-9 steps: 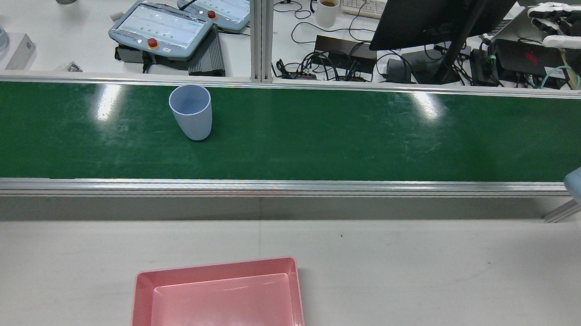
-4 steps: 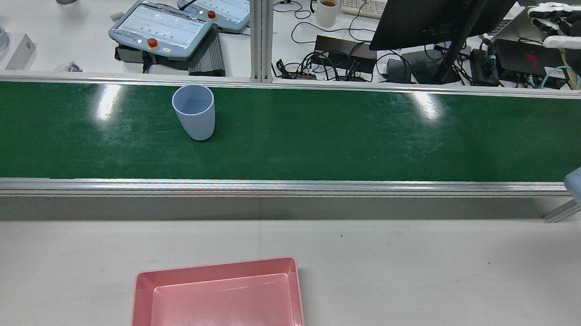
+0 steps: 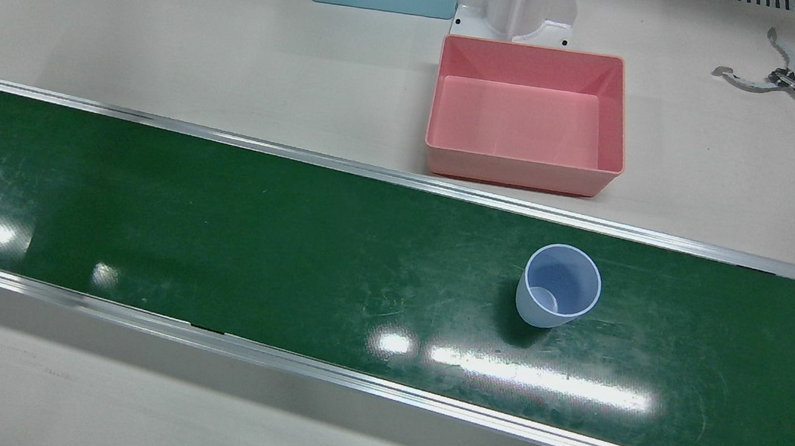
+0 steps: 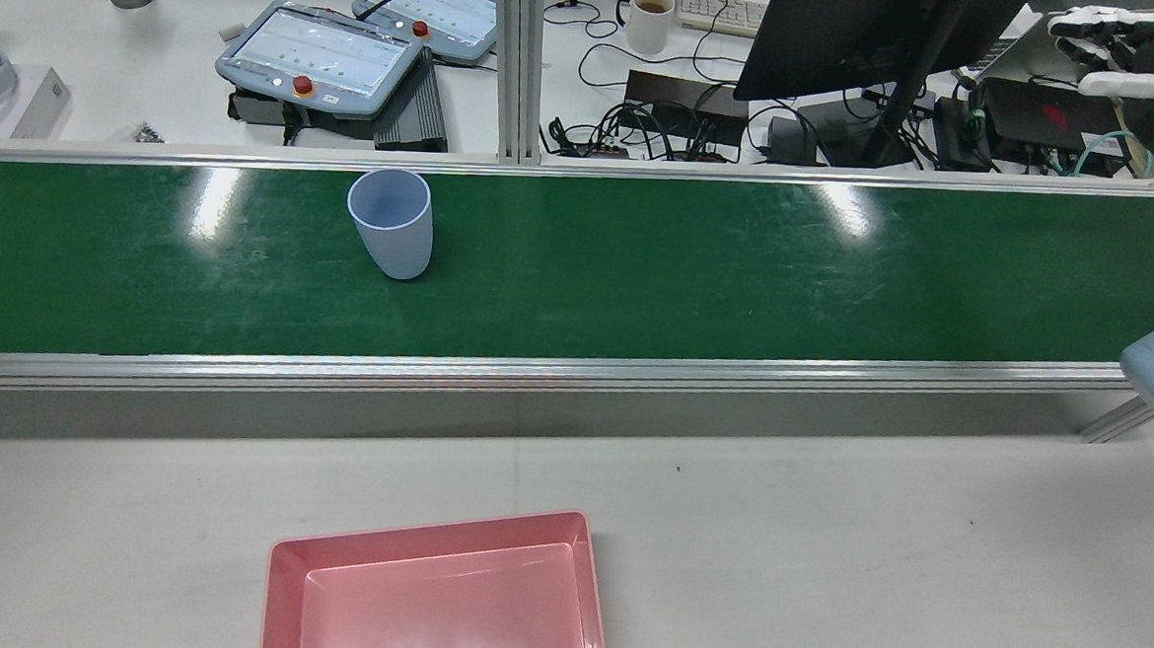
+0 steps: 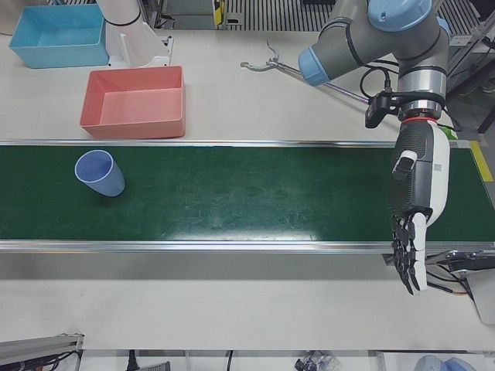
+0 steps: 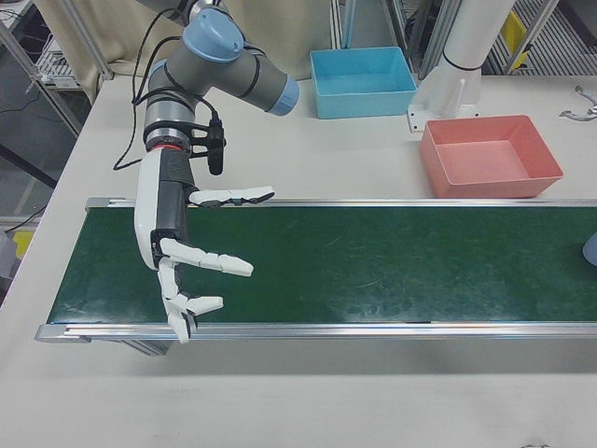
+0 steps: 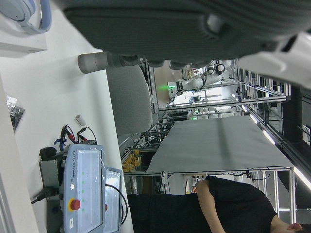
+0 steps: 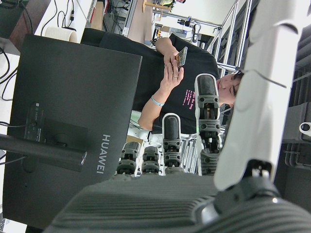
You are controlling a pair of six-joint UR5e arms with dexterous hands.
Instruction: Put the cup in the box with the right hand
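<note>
Cup (image 6: 590, 250) clipped by right edge of right-front view, only a sliver shows. Pink box (image 4: 436, 603) cut by rear view's bottom edge. Right hand (image 4: 1116, 58) there mostly out of picture, fingers probably spread.

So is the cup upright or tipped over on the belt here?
Upright. The cup stands on its base on the green belt, rim facing up, with its empty inside visible from above.
</note>
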